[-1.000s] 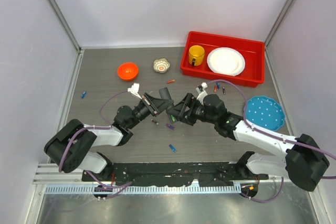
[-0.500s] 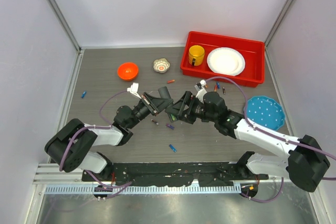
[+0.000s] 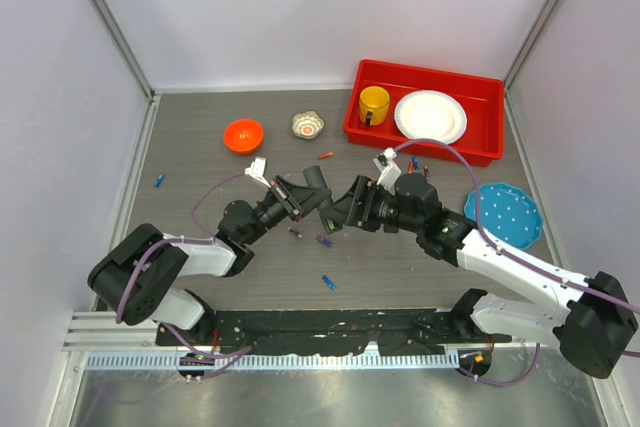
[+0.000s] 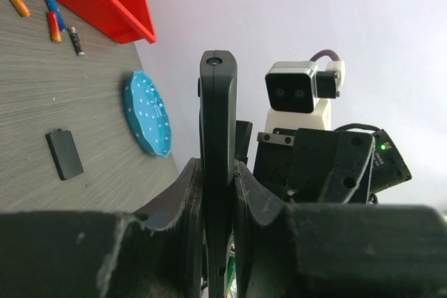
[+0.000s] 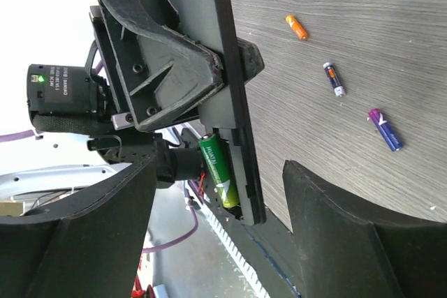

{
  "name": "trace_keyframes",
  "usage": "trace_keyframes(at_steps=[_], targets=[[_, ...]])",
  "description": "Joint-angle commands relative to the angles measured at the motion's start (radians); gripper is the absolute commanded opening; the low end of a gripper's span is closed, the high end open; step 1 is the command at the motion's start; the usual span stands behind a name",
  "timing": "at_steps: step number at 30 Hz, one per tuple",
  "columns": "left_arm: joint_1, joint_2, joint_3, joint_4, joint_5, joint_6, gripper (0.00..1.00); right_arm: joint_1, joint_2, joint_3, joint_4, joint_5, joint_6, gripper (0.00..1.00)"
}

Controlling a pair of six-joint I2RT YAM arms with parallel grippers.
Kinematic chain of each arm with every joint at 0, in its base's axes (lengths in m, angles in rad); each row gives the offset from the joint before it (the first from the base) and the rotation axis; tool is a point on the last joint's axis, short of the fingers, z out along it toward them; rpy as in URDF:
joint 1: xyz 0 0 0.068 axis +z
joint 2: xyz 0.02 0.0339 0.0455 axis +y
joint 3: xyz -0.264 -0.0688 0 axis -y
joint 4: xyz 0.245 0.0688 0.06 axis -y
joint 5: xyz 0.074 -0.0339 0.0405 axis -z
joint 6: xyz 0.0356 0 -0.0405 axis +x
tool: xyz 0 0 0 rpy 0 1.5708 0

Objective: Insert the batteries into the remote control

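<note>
While left jaws clamp the remote control point(image 4: 218, 137), right jaws gape empty, grey wood-grain table point(image 3: 185, 147), white walls point(image 3: 300, 7).

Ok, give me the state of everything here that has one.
remote control, gripped, cover off
green battery, seated in the remote control
battery cover, off, flat on the table
left gripper, shut on the remote control
right gripper, open, holding nothing
yellow mug, upright in the red bin
</note>
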Motion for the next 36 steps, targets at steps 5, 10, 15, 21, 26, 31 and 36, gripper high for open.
trace_keyframes(at_steps=[5, 10, 15, 21, 26, 31, 36], targets=[[0.004, 0.016, 0.055, 0.260, 0.065, -0.050, 0.00, -0.041, -0.040, -0.022, 0.083, -0.041, -0.036, 0.74], [0.004, 0.013, 0.052, 0.260, 0.071, -0.049, 0.00, -0.100, -0.046, -0.082, 0.193, -0.125, 0.036, 0.69], [0.004, 0.007, 0.052, 0.260, 0.076, -0.044, 0.00, -0.106, -0.040, -0.096, 0.235, -0.147, 0.056, 0.65], [0.004, 0.007, 0.057, 0.260, 0.076, -0.041, 0.00, -0.106, -0.017, -0.096, 0.247, -0.165, 0.059, 0.64], [0.004, 0.006, 0.061, 0.260, 0.076, -0.041, 0.00, -0.106, 0.004, -0.097, 0.250, -0.183, 0.057, 0.62], [0.004, 0.004, 0.068, 0.260, 0.076, -0.041, 0.00, -0.104, 0.018, -0.099, 0.255, -0.193, 0.053, 0.58], [0.004, 0.002, 0.068, 0.260, 0.076, -0.039, 0.00, -0.104, 0.030, -0.101, 0.253, -0.197, 0.054, 0.54]])
